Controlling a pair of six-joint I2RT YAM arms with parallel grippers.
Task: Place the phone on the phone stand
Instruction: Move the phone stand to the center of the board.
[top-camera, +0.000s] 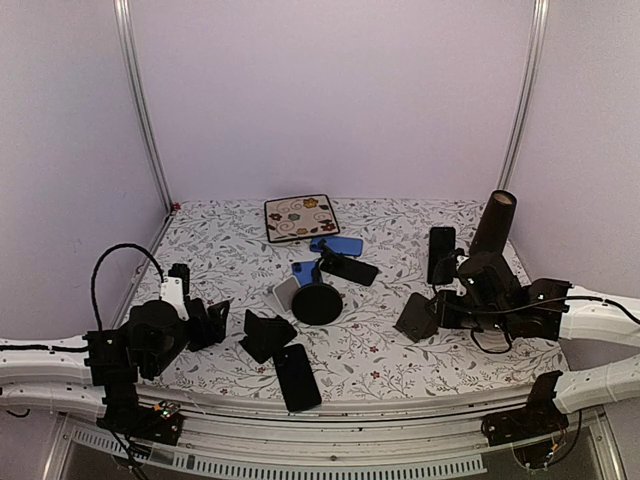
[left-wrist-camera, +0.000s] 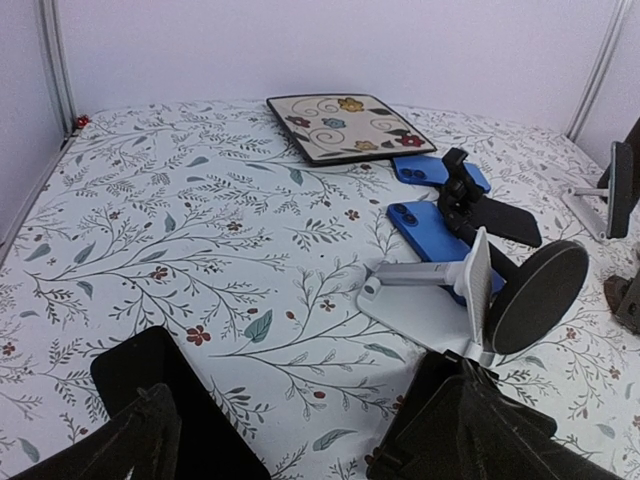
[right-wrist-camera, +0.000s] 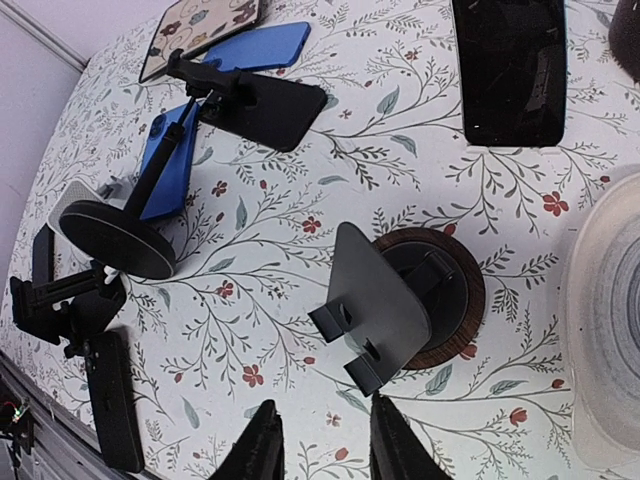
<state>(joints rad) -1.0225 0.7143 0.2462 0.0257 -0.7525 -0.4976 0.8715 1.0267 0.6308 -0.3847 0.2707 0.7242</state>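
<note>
Desk (top-camera: 220, 235): floral cloth, carrying several stands and phones. The task names no particular pair, so the pairing below is my judgement.

Wood-based stand (right-wrist-camera: 405, 300): grey rest plate tilted and bare. It sits on the right side of the desk, directly ahead of the right hand. I take it as the target stand.

Black phone (top-camera: 297, 375): flat on the desk at the near edge, between the two arm bases, resting on no stand. Its long axis runs near to far with a slight slant. I take it as the loose phone to fetch.

Second black phone (right-wrist-camera: 510, 70): beyond the wood-based stand, against a white lip (right-wrist-camera: 510, 148). From the left wrist view it looks propped upright, so it is probably seated already.

Key relation: the black phone lies just right of the left hand and well left of the right hand, so the left arm is nearer. The target stand is on the right arm's side. My judgement is that the phone has to travel rightward across the desk.

Left hand (left-wrist-camera: 310, 430): fingers spread wide, nothing between them.

Right hand (right-wrist-camera: 325, 415): fingers a little apart, nothing between them. It hovers just on the near side of the wood-based stand without touching it.
</note>
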